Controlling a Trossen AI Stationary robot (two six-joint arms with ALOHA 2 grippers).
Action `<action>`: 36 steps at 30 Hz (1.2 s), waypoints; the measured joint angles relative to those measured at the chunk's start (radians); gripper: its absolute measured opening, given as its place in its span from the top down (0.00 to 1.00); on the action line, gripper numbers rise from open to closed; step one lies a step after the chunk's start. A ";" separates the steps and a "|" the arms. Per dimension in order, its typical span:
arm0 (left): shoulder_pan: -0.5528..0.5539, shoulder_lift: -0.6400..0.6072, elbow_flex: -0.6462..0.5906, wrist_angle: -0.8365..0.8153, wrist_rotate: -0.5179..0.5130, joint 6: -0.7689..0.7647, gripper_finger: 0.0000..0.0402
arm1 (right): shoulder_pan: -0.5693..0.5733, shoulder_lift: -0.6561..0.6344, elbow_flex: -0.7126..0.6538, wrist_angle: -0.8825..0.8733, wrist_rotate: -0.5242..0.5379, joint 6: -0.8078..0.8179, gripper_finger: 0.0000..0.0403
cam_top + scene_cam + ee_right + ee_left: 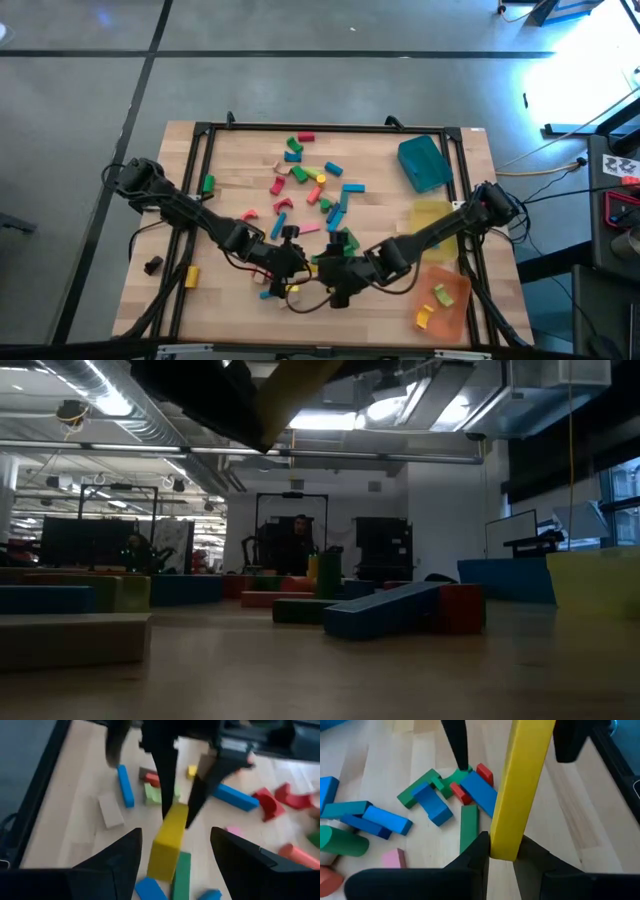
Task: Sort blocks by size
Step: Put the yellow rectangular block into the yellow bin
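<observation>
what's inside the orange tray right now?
In the high view the orange tray holds two yellow blocks and a green block. The right arm crosses its upper corner, so anything beneath that stays hidden.

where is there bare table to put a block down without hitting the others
Bare wood lies along the table's left side, between the lone green block at the frame rail and the others, and along the far edge behind the scattered blocks. A strip between those blocks and the teal tray is also free. The middle and near centre, around both grippers, is crowded.

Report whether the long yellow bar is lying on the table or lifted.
Lifted: the left gripper clamps the yellow bar at one end, holding it above the table.
</observation>
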 joint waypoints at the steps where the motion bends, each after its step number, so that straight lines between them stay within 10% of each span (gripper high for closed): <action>1: 0.002 0.000 0.000 0.006 0.000 0.000 0.86 | -0.005 0.000 0.000 0.011 -0.012 -0.012 0.41; 8: 0.003 0.001 0.000 0.026 -0.002 0.022 0.86 | -0.003 0.000 0.000 0.022 -0.027 -0.023 0.46; 20: 0.001 0.001 0.000 0.039 -0.009 0.027 0.84 | -0.005 0.000 0.000 -0.008 0.009 -0.011 0.84; 36: 0.040 0.000 0.000 -0.064 0.015 -0.055 0.58 | -0.004 0.000 0.002 -0.311 0.015 0.160 0.84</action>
